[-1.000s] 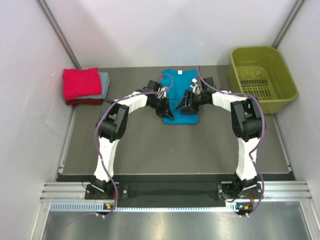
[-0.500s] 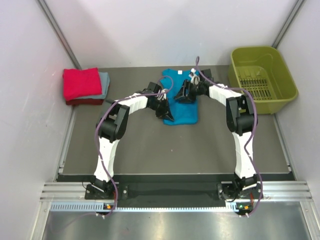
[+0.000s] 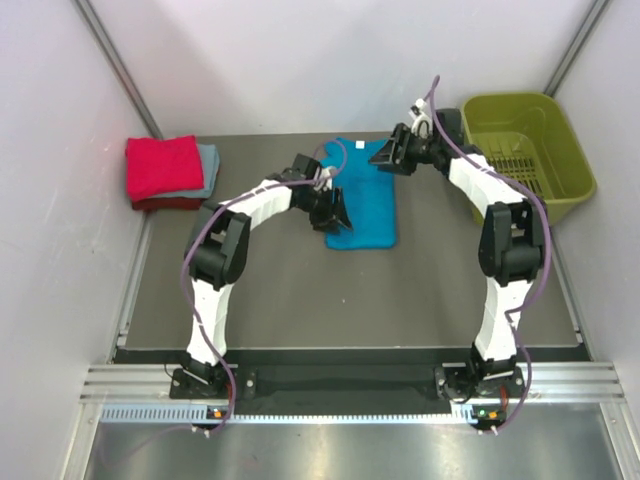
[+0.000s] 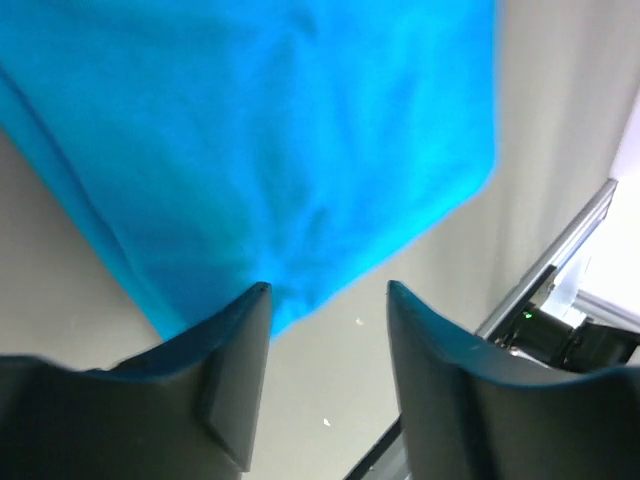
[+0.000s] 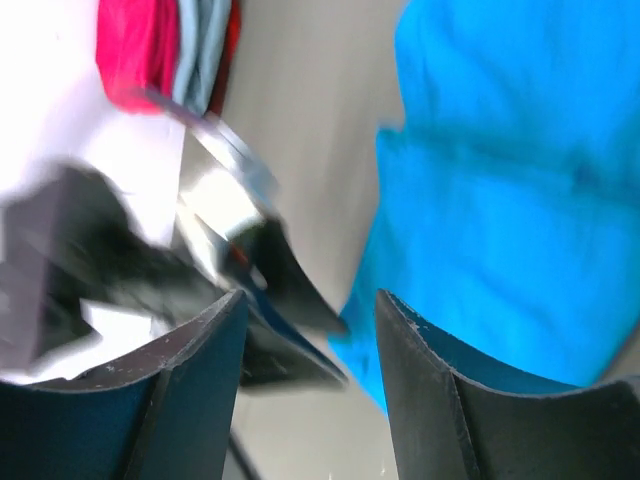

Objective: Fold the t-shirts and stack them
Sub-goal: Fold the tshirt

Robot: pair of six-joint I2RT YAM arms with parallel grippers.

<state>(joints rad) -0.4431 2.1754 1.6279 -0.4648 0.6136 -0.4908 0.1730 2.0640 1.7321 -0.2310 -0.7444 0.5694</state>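
Bright teal-blue cotton t-shirt point(image 3: 366, 205), folded narrow — left gripper point(image 3: 335, 211) just let go, right gripper point(image 3: 387, 160) lifted away, both spread empty — still to be folded shorter, stacking pending.

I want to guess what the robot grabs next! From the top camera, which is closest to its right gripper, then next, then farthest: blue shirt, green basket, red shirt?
From the right gripper:
1. Blue shirt, right beside it, mid-table.
2. Green basket, in the far right corner.
3. Red shirt, on the pile far left.
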